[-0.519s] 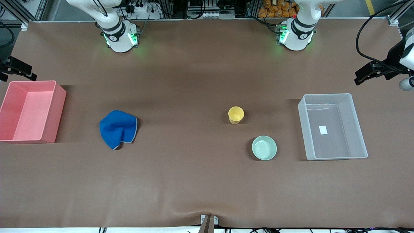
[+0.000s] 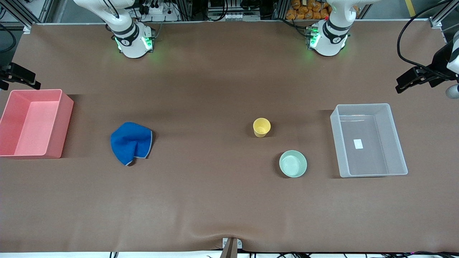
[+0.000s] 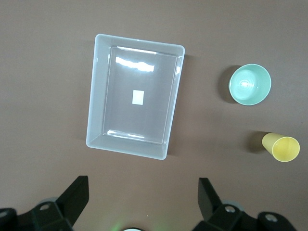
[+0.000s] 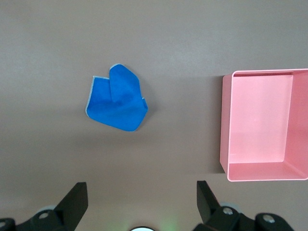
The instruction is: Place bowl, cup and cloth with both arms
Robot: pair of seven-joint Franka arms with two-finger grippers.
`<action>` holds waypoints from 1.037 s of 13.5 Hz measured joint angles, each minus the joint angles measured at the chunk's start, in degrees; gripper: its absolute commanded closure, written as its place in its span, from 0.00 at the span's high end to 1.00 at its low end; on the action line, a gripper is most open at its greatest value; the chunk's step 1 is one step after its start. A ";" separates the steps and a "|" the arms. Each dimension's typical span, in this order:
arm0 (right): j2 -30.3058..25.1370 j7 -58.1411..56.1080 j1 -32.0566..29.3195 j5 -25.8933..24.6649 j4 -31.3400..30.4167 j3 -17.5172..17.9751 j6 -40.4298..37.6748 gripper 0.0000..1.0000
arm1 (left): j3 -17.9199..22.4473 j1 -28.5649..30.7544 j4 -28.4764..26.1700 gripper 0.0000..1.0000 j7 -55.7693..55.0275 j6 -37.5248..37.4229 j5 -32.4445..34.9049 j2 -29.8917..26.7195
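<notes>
Standing unplaced on the table (image 2: pixel 215 200): cloth (image 2: pixel 131 142) at nine o'clock near the pink bin (image 2: pixel 53 123), cup (image 2: pixel 261 127) and bowl (image 2: pixel 293 163) toward three beside the clear bin (image 2: pixel 394 143), bowl nearer the front camera. Both grippers hang high, jaws wide and empty, left gripper (image 3: pixel 142 195) over table by the clear bin, right gripper (image 4: pixel 142 195) between cloth and pink bin. The split apparently gives each arm its own share.

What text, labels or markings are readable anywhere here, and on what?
No legible text anywhere.
White label on the floor of the clear bin: looks blank, nothing readable.
Round dark badges on the arm bases by the green lights: too small to read.
Bowl, cup, cloth, pink bin: no markings visible.
</notes>
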 measured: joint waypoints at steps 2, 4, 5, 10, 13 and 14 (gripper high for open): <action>0.00 0.00 -0.02 0.00 0.00 0.00 0.00 1.00 | 0.01 0.06 -0.03 1.00 0.00 -0.01 0.00 0.00; 0.02 0.00 -0.03 0.00 0.00 -0.01 0.00 1.00 | 0.00 0.06 -0.26 1.00 0.01 -0.01 0.00 0.00; 0.04 0.00 -0.03 0.00 0.00 -0.01 0.00 1.00 | -0.01 0.06 -0.38 1.00 0.01 -0.01 0.00 0.00; 0.19 0.00 -0.04 0.00 0.01 -0.02 0.00 1.00 | -1.48 -0.60 -1.28 1.00 0.08 0.41 -2.30 0.71; 0.25 0.00 -0.10 -0.06 0.17 -0.05 0.00 1.00 | -3.59 -1.18 -2.48 1.00 -0.48 6.64 -5.97 5.44; 0.29 0.00 -0.19 -0.05 0.41 -0.13 0.00 1.00 | -4.28 -1.74 -2.69 1.00 -1.99 10.17 -6.25 8.03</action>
